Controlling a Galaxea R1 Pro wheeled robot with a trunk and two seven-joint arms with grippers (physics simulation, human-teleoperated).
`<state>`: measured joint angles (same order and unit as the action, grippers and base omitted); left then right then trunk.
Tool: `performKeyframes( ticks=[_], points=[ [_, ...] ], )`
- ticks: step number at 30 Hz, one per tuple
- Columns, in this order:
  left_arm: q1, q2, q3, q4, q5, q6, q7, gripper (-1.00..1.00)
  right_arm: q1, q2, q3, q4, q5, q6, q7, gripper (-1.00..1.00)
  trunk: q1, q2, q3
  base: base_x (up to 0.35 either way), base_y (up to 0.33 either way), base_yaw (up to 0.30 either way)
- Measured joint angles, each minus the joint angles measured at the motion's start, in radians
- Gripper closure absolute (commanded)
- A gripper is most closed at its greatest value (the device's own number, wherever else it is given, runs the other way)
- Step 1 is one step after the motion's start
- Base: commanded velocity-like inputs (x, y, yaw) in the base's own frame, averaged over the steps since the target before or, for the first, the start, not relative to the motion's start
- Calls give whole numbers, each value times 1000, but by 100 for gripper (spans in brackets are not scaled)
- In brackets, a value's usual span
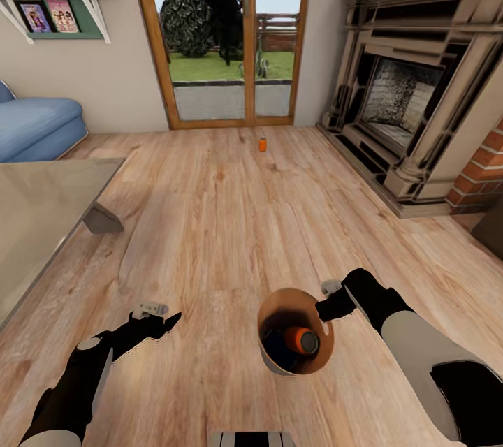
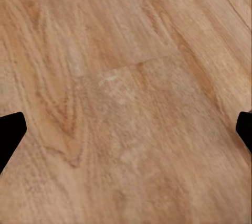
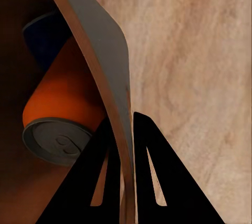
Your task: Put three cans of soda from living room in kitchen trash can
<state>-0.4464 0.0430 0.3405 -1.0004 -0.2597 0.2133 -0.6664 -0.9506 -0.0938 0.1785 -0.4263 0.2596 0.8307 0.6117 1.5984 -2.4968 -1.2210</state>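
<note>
In the living room, over the pale wood floor, the right gripper has the bin pinched by its rim, one finger inside the wall and one outside, clamped tight on it. The right wrist view confirms it: the two dark fingers straddle the grey-tan wall of the bin. Inside that copper-brown bucket lies an orange can on its side, grey top end showing, and tucked beside it a dark blue can. Up close, the orange can rests against the blue one behind it.

Far across the floor, near the wood-framed glass doors, another orange can stands upright, well apart from the robot. The fireplace is off on the right, the blue sofa on the left, the glass table near the left arm.

The left gripper hangs spread wide and holds nothing; in its wrist view the fingertips sit at the far edges with bare floorboards between them.
</note>
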Motion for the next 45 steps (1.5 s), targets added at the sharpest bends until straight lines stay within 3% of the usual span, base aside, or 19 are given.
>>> performKeyframes(
  ticks=[12,45],
  points=[
    [0,0,-1,0,-1,0,1,-100,0,1,0,0,-3,1,-2,100,0,0,2,311,58,-36],
    [0,0,-1,0,0,0,0,-100,0,14,-2,0,-1,0,-1,100,0,0,36,325,0,-189]
  ],
)
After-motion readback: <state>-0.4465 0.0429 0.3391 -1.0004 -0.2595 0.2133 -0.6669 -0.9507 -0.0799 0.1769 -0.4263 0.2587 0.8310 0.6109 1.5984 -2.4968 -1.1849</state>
